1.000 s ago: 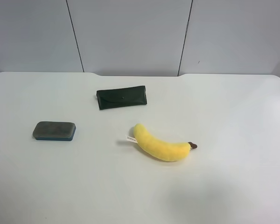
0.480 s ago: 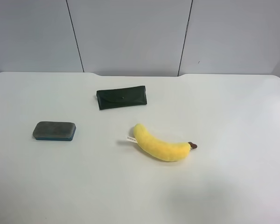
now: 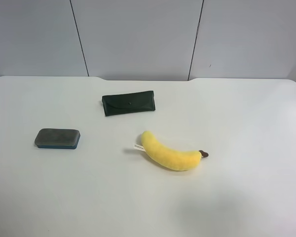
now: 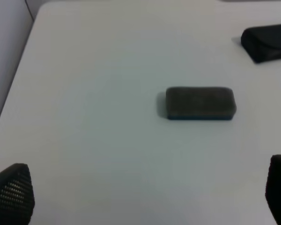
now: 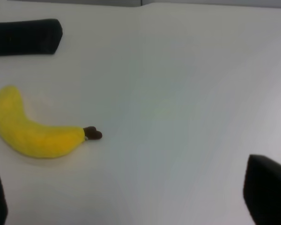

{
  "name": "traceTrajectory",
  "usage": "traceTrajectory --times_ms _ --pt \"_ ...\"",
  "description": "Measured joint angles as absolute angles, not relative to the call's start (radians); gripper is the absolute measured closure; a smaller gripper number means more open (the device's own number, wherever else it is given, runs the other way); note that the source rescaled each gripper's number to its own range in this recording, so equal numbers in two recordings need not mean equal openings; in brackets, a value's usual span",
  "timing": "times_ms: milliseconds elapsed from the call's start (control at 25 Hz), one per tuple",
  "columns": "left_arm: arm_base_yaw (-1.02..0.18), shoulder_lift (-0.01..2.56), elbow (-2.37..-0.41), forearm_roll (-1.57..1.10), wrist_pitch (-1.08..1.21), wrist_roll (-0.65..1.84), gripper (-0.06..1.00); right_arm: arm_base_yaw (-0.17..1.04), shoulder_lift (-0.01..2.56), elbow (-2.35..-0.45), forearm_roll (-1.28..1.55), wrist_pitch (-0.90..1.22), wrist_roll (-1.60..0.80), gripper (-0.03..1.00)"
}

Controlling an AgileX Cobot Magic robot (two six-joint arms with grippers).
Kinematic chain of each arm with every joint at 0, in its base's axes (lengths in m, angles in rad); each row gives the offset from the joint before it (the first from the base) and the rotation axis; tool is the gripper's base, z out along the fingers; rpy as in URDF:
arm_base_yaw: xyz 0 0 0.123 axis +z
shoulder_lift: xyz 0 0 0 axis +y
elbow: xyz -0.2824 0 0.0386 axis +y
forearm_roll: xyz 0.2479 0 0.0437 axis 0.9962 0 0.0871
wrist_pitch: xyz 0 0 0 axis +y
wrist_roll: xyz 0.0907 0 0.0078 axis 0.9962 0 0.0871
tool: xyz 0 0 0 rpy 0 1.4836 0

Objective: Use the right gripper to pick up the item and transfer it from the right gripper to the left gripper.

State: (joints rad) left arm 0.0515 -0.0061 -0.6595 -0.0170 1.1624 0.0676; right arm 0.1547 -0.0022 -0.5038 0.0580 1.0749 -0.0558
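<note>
The eraser (image 3: 57,138), grey on top with a blue base, lies flat on the white table (image 3: 246,113) at the exterior high view's left. No arm shows in that view. In the left wrist view the eraser (image 4: 201,103) lies ahead of my left gripper (image 4: 145,201), well apart from it; the jaws stand wide apart and empty. My right gripper (image 5: 131,206) is open and empty too, with only its two black fingertips (image 5: 267,187) in view. The eraser does not show in the right wrist view.
A yellow plush banana (image 3: 170,154) lies mid-table and shows in the right wrist view (image 5: 33,131). A dark green case (image 3: 128,102) lies behind it, also in the right wrist view (image 5: 23,36) and the left wrist view (image 4: 267,42). A grey panelled wall stands behind the table.
</note>
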Motion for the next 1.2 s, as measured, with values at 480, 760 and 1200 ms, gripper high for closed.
traceTrajectory --times_ms 480,760,1200 --pt "0.051 -0.006 -0.508 -0.07 1.065 0.063 -0.06 0.155 -0.002 -0.504 0.058 1.075 -0.056 -0.03" --pt "0.051 -0.006 -0.508 -0.07 1.061 0.063 -0.06 0.155 -0.002 -0.504 0.058 1.075 -0.056 -0.03" --pt "0.051 -0.006 -0.508 -0.07 1.061 0.063 -0.06 0.155 -0.002 -0.504 0.058 1.075 -0.056 -0.03"
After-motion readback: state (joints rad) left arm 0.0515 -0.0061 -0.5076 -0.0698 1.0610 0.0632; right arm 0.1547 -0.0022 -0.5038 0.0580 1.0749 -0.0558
